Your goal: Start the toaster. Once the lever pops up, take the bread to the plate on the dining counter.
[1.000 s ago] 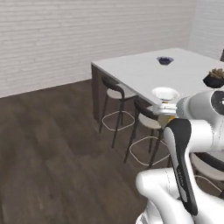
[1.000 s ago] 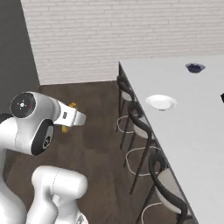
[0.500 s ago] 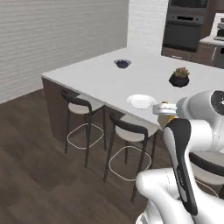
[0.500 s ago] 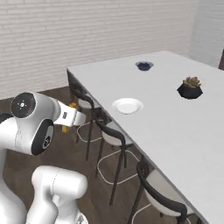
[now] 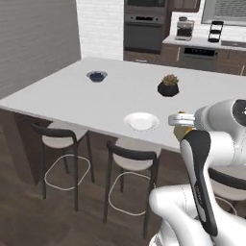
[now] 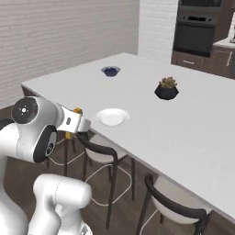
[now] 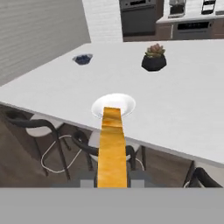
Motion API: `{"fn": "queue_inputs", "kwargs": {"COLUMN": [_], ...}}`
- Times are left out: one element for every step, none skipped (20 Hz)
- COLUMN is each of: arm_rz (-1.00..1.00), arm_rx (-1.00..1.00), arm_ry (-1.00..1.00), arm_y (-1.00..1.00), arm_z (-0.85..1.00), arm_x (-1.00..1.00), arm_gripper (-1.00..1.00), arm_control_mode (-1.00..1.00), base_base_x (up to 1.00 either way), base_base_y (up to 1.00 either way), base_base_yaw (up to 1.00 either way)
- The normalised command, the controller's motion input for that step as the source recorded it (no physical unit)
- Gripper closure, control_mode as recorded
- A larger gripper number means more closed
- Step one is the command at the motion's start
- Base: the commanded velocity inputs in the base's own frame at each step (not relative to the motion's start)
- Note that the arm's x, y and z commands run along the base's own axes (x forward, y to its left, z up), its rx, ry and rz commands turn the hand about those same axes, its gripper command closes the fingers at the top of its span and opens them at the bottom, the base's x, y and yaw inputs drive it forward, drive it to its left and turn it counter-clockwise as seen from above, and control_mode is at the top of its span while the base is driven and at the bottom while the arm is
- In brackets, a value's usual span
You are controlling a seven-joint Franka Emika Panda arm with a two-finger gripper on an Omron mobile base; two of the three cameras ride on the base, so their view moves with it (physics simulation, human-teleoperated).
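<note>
— Ahead of the two-finger gripper (image 7: 112,175), what lies on the big white flat-topped dining counter (image 7: 183,100)?

— Straight in front of it, near the counter's closest edge, sits the plain round white shallow plate (image 7: 114,105). From the hand camera the far end of the flat orange-yellow bread slice (image 7: 112,146) overlaps the plate's near rim, though the slice is held off the counter, out over the dark-backed stools (image 7: 111,151) below.

— So the jaws are closed around the bread?

— Yes. The slice stands edge-on between the two fingertips and runs forward from them; both tips press its sides. In the left base view a bit of yellow shows at the gripper (image 5: 180,126), just short of the counter edge and to the side of the plate (image 5: 141,121). In the right base view the gripper (image 6: 73,124) hangs on the stool side of the counter, apart from the plate (image 6: 112,117).

— What else is beyond the hand?

— Farther off and to the right of the plate stands a small black pot with a green-brown succulent (image 7: 154,57). Farther off to the left is a small dark bowl of blue berries (image 7: 82,58). Both are well apart from the plate.

— And past the counter?

— A dark built-in wall oven (image 5: 144,30) beside a white brick wall (image 5: 100,26), with dark cabinets along the back.
</note>
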Motion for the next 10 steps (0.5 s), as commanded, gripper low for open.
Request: {"fn": "queue_inputs", "kwargs": {"arm_rz": [0.00,0.00,0.00,0.00,0.00,0.00,0.00,0.00,0.00,0.00], "arm_rx": [0.00,0.00,0.00,0.00,0.00,0.00,0.00,0.00,0.00,0.00], "arm_ry": [0.00,0.00,0.00,0.00,0.00,0.00,0.00,0.00,0.00,0.00], "arm_y": [0.00,0.00,0.00,0.00,0.00,0.00,0.00,0.00,0.00,0.00], "arm_z": [0.00,0.00,0.00,0.00,0.00,0.00,0.00,0.00,0.00,0.00], "arm_x": [0.00,0.00,0.00,0.00,0.00,0.00,0.00,0.00,0.00,0.00], "arm_gripper": [1.00,1.00,1.00,1.00,1.00,1.00,1.00,1.00,1.00,1.00], "arm_control_mode": [1.00,1.00,1.00,1.00,1.00,1.00,1.00,1.00,1.00,1.00], "base_base_x": [0.31,0.31,0.31,0.34,0.34,0.36,0.35,0.39,0.40,0.40], "base_base_y": [0.75,0.74,0.74,0.72,0.71,0.69,0.69,0.63,0.59,0.54], "base_base_yaw": [-0.51,-0.51,-0.51,-0.51,-0.51,-0.51,-0.51,-0.50,-0.50,-0.49]}}
